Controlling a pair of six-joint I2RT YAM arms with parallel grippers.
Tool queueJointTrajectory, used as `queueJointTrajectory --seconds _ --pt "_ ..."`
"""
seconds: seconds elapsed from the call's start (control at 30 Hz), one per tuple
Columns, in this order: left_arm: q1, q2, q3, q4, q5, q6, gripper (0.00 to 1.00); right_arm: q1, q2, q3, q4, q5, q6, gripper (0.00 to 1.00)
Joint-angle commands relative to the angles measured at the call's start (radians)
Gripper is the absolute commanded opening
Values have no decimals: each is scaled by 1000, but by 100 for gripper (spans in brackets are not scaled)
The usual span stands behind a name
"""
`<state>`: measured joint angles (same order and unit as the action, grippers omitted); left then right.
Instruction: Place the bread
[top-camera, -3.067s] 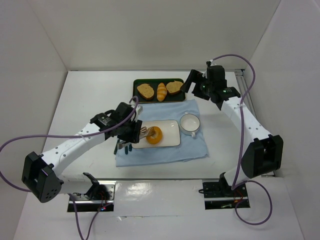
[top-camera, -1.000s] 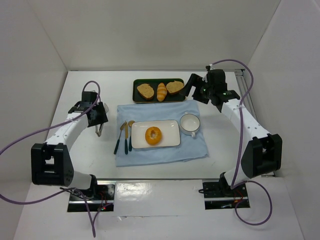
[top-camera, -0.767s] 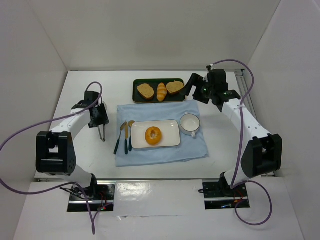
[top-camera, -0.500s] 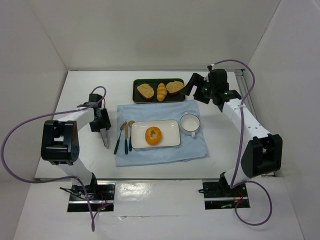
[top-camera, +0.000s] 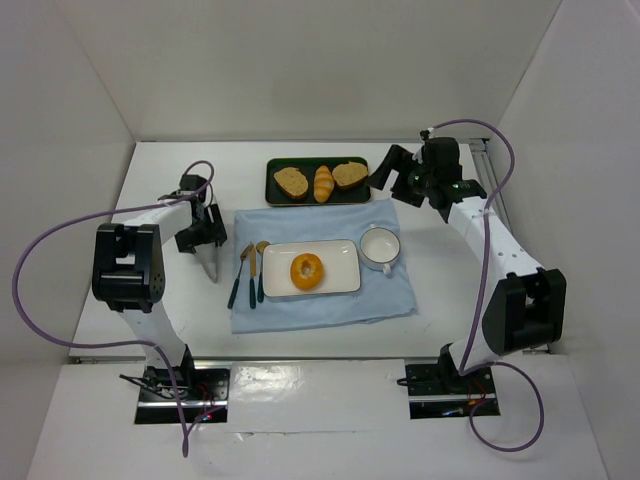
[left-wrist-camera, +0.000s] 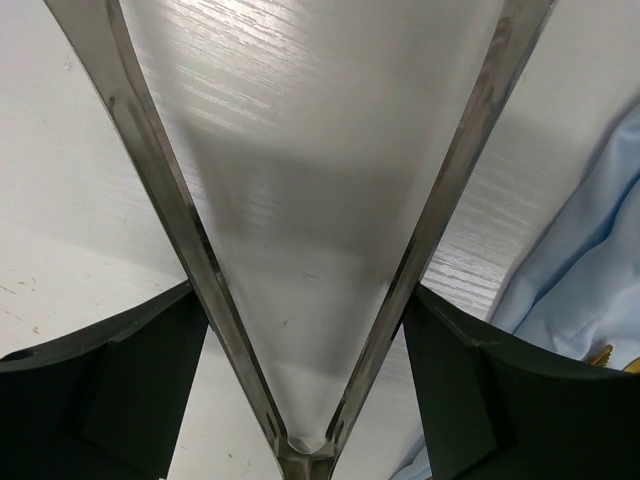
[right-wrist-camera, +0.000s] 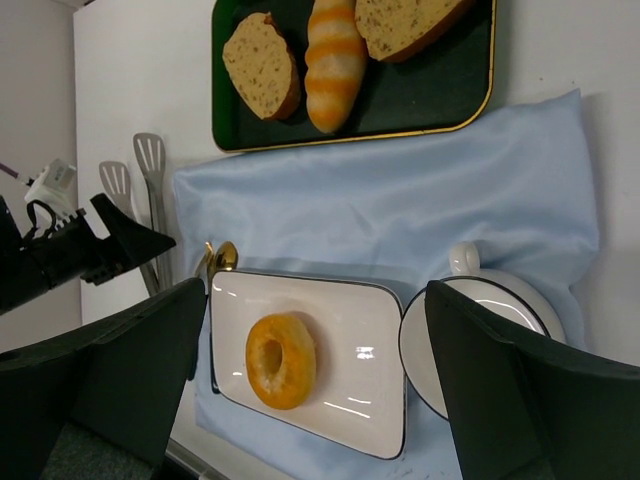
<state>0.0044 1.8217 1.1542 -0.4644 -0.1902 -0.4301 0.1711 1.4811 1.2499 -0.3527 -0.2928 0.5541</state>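
Observation:
The bread (top-camera: 307, 269), a glossy orange-golden ring, lies flat on the left half of the white rectangular plate (top-camera: 340, 256), with nothing touching it. It shows in the right wrist view as well, bread (right-wrist-camera: 281, 361) on plate (right-wrist-camera: 365, 315). My left gripper (top-camera: 207, 243) is low over the table left of the blue cloth, open. Metal tongs (top-camera: 211, 264) lie between its fingers; in the left wrist view the tongs (left-wrist-camera: 160, 170) spread wide and brush the inner edges of the left gripper (left-wrist-camera: 300, 290). My right gripper (top-camera: 385, 172) hovers by the green tray, open and empty; the right gripper (right-wrist-camera: 317, 300) looks down on the plate.
A green tray (top-camera: 280, 197) at the back holds two toast slices and a striped roll (top-camera: 323, 183). A white cup (top-camera: 379, 247) stands right of the plate. Dark-handled cutlery (top-camera: 248, 272) lies on the blue cloth (top-camera: 330, 302), left of the plate.
My left arm drew back from the plate, leaving the bread there, and swung left with the tongs. Its jaws have just widened and the tongs now rest on the table.

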Motion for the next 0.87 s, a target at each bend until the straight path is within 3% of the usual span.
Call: queueJointTrajectory --seconds 0.0,0.3,0.43,0.7,0.83 --pt "5 37 -10 -42 -38 -13 90 -4 -33 26 -3 9 -31 97" --pt "14 -44 30 -82 -81 -55 94 -4 25 43 -29 -16 -22 100" --pt "14 -184 73 -103 -92 -85 94 -4 16 43 -29 -6 -22 100" --pt "-72 -461 182 -74 -2 -95 99 -4 7 69 -29 79 -22 100" --pt "-106 -513 205 -63 64 -105 99 5 -2 59 -20 89 -13 100"
